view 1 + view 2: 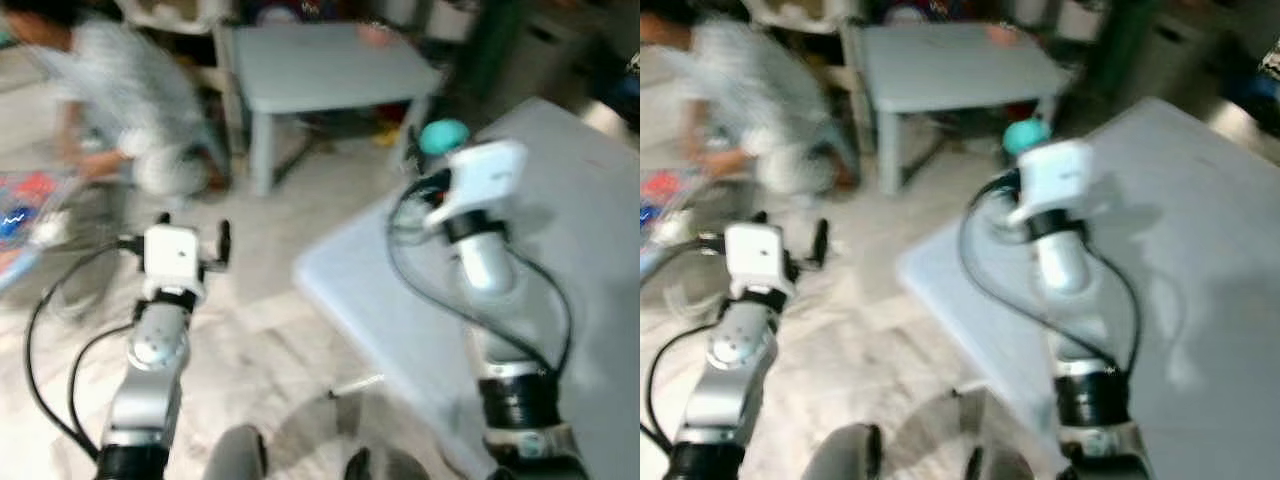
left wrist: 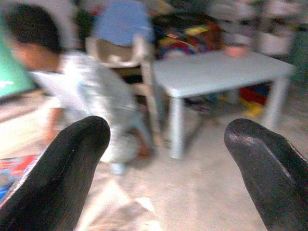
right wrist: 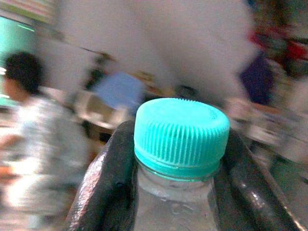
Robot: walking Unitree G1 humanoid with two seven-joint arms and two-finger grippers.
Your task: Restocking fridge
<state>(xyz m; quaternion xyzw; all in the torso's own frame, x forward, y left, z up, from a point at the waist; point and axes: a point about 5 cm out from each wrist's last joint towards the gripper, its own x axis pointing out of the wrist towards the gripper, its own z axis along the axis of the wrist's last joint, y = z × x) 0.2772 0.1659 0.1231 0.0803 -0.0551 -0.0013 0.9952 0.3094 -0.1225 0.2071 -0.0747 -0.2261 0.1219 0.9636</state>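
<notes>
Gripping a bottle (image 3: 178,192) just below its teal cap (image 3: 181,134), the right gripper (image 3: 179,187) has both fingers (image 3: 103,183) pressed against the neck, raised over the pale table (image 1: 590,230). No label or writing is legible. The left gripper (image 2: 168,159) hangs spread wide and empty above the floor (image 1: 270,330). A person (image 1: 120,110) crouches beyond.

The left arm is reaching forward at 11 o'clock, its left gripper (image 1: 190,238) holding its fingers (image 2: 62,168) wide apart with nothing between them. The right arm is stretching toward 1 o'clock, bent at the wrist, its right gripper (image 3: 179,192) clamping a bottle (image 3: 178,159) below its teal cap.
</notes>
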